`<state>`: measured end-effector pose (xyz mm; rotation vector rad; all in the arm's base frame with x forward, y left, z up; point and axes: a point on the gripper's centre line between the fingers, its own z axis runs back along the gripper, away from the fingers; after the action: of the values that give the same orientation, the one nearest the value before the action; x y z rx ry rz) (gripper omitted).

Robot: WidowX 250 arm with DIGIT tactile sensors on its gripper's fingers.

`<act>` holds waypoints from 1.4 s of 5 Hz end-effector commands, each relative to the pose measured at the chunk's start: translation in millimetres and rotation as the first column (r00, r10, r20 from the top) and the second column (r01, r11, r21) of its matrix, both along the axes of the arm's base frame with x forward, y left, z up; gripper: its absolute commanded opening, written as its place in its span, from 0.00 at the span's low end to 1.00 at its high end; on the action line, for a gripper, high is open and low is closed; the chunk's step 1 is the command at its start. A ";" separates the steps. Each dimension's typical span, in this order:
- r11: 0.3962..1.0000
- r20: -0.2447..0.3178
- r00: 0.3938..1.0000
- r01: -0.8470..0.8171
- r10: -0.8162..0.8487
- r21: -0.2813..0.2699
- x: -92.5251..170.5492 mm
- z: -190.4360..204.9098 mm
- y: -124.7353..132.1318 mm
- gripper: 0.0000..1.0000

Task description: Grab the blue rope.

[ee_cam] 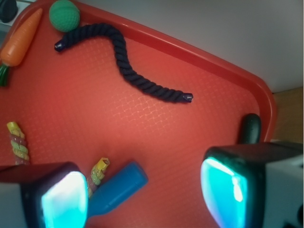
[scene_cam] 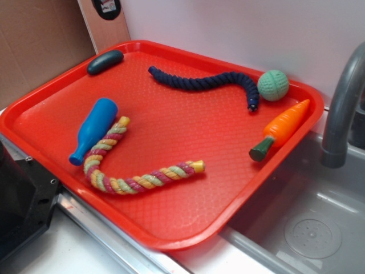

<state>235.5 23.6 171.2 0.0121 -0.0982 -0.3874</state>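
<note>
The blue rope (scene_cam: 206, 83) is a dark navy twisted rope lying wavy along the far part of the red tray (scene_cam: 171, 228). In the wrist view the blue rope (ee_cam: 128, 71) lies well ahead of my gripper (ee_cam: 147, 190), from upper left to centre right. My gripper is open and empty, high above the tray, its jaws wide apart with glowing cyan pads (ee_cam: 223, 190). The gripper itself does not show in the exterior view.
A pastel multicoloured rope (scene_cam: 125, 171) and a light blue bottle-shaped toy (scene_cam: 94, 130) lie at the tray's near left; the bottle (ee_cam: 118, 190) is under my left finger. A green ball (scene_cam: 273, 85), a toy carrot (scene_cam: 280, 129) and a dark green oblong toy (scene_cam: 105, 61) also lie on the tray. A sink and faucet (scene_cam: 342, 108) stand at right.
</note>
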 end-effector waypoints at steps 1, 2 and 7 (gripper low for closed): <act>0.995 0.067 0.993 0.100 -0.101 0.017 29.6 -14.6 -15.9 1.00; 0.980 0.070 0.978 0.193 -0.196 0.050 50.1 -45.2 -28.5 1.00; 0.906 0.028 0.906 0.422 -0.421 -0.037 95.2 -127.3 -31.4 1.00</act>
<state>318.5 -5.1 24.3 -0.0779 -0.0612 -0.8102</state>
